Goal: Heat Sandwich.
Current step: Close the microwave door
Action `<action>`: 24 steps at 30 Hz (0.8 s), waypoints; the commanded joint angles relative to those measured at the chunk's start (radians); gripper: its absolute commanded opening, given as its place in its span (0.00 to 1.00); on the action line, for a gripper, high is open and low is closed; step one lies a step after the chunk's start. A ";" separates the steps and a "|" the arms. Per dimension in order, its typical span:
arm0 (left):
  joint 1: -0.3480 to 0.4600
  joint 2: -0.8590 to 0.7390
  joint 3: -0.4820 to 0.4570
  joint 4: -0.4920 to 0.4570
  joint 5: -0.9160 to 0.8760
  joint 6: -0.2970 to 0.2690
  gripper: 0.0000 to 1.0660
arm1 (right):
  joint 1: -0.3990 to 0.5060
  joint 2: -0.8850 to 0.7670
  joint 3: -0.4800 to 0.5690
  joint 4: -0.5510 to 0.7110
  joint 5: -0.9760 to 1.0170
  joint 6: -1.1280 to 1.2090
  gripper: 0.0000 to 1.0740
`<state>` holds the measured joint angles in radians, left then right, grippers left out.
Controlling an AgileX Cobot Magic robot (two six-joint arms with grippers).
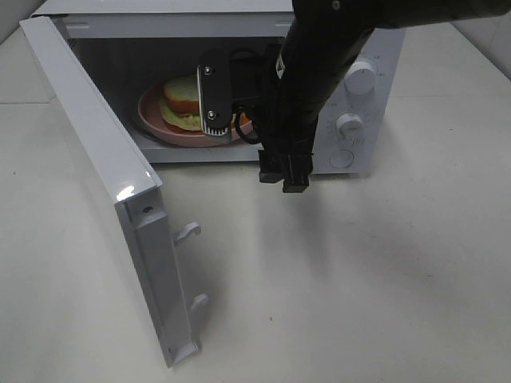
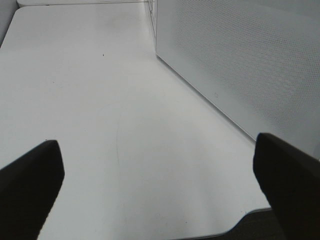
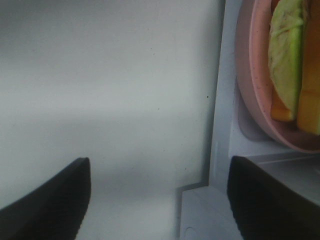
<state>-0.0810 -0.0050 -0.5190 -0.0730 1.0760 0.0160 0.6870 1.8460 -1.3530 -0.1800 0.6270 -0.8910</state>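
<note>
The sandwich [image 1: 180, 96], pale bread with green layers, lies on a round pink plate [image 1: 150, 114] inside the open microwave [image 1: 375, 136]. My right gripper stands at the oven's mouth, just in front of the plate, and one of its fingers [image 1: 213, 100] shows there. In the right wrist view the right gripper [image 3: 160, 161] is open with nothing between its fingers; the plate [image 3: 250, 85] and the sandwich [image 3: 286, 55] sit just past it. My left gripper [image 2: 157, 142] is open over bare table, out of the exterior high view.
The microwave door [image 1: 96, 136] swings wide to the left, with two latch hooks [image 1: 185, 232] on its edge; its perforated panel [image 2: 240, 60] stands beside my left gripper. Two knobs [image 1: 361, 78] and a button are on the control panel. White tabletop [image 1: 359, 279] lies all around.
</note>
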 commanded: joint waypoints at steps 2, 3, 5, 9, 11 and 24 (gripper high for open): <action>-0.007 -0.016 0.002 -0.002 -0.004 -0.003 0.92 | 0.002 -0.064 0.070 0.000 -0.012 0.057 0.69; -0.007 -0.016 0.002 -0.002 -0.004 -0.003 0.92 | 0.002 -0.076 0.088 0.000 -0.016 0.076 0.69; -0.007 -0.016 0.002 -0.002 -0.004 -0.003 0.92 | 0.002 -0.097 0.120 0.000 -0.025 0.107 0.69; -0.007 -0.016 0.002 -0.002 -0.004 -0.003 0.92 | 0.002 -0.146 0.187 0.000 -0.044 0.157 0.69; -0.007 -0.016 0.002 -0.002 -0.004 -0.003 0.92 | 0.002 -0.175 0.220 0.000 -0.056 0.181 0.69; -0.007 -0.016 0.002 -0.002 -0.004 -0.003 0.92 | 0.002 -0.339 0.360 0.000 -0.044 0.443 0.69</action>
<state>-0.0810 -0.0050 -0.5190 -0.0730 1.0760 0.0160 0.6870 1.5310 -1.0060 -0.1800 0.5760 -0.5020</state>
